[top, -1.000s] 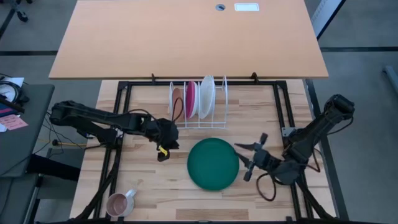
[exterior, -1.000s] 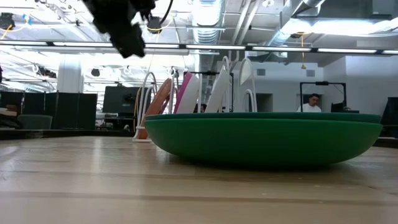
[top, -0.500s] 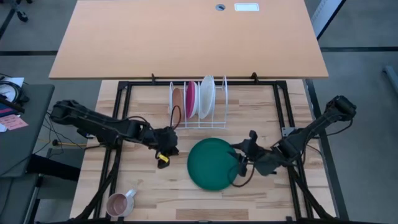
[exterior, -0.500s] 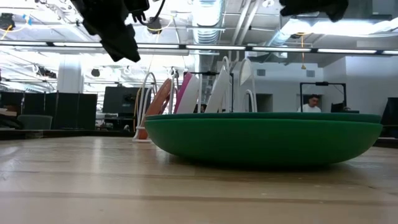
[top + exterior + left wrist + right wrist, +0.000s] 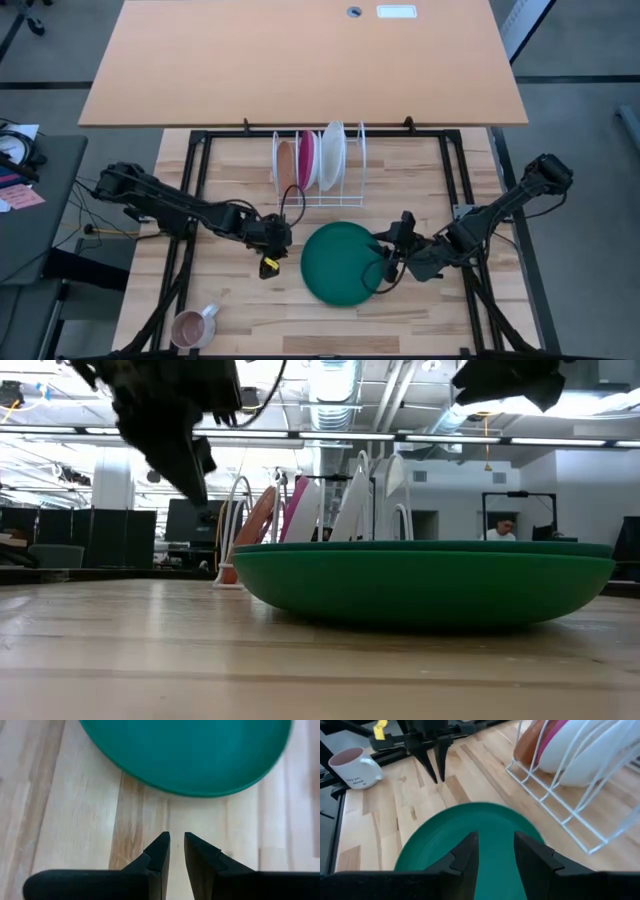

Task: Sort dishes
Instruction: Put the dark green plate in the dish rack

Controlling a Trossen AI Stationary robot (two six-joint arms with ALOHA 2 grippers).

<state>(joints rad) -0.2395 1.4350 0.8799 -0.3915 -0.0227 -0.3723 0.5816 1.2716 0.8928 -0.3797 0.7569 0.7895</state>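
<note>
Both arms have closed in on your green plate, lying flat on the tabletop before the rack: left pincer nearly clenched, right pincer parted, neither grasping. Four plates racked; one remains.

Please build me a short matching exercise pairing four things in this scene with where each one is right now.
Things:
1. green plate
2. white plate
3. pink mug
4. left gripper

Places:
A. near the table's front left corner
B. upright in the wire rack
C. flat on the table's middle
D. just left of the green plate

Pairs: 1-C, 2-B, 3-A, 4-D
</note>
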